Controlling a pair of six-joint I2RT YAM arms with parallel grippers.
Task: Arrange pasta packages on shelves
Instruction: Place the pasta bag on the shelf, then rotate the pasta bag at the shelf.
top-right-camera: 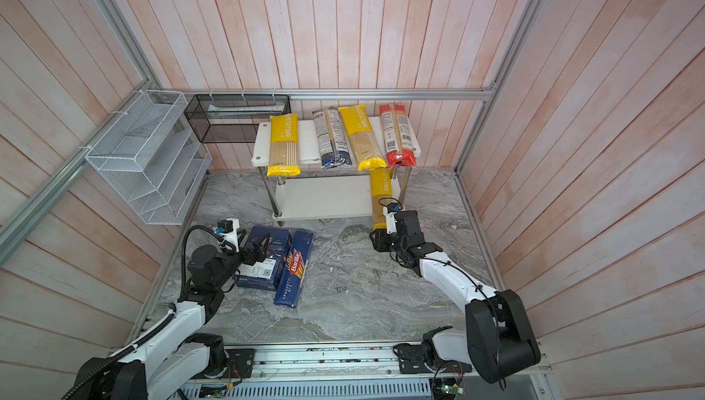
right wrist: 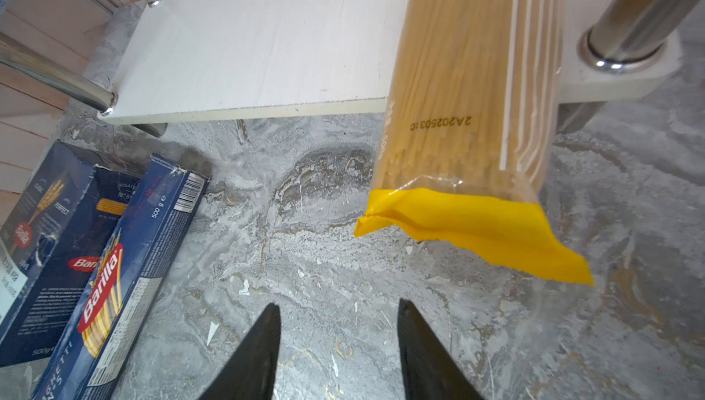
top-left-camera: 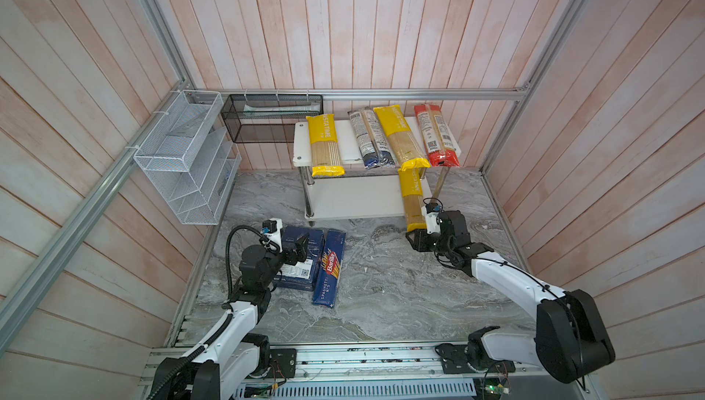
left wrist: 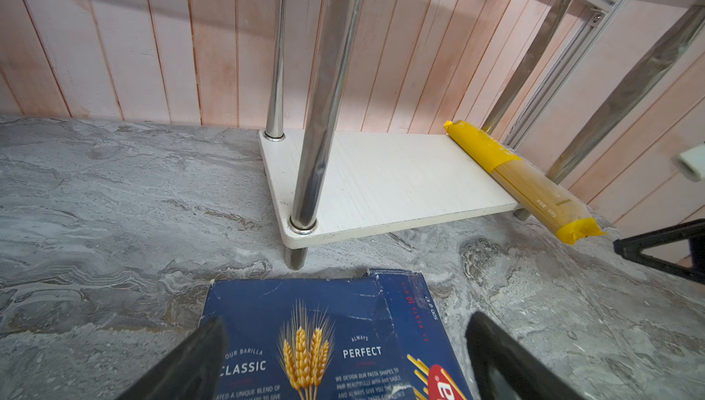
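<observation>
Right claw (right wrist: pixel 338 310), empty and part-open, hangs near the yellow PASTATIME bag (right wrist: pixel 465 85) overhanging the front edge of the lower shelf (right wrist: pixel 267 43); a nudge could tip it off. Left claw (left wrist: pixel 347 320) gapes over the Barilla box (left wrist: pixel 305 302).

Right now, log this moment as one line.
top shelf: four bags; lower shelf: yellow bag, overhanging; table: pack, box; left fingers: open over box; right fingers: open, empty

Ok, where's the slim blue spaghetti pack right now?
In both top views the slim blue pack lies on the table, on the robot's left side, right beside the wider blue box.
</observation>
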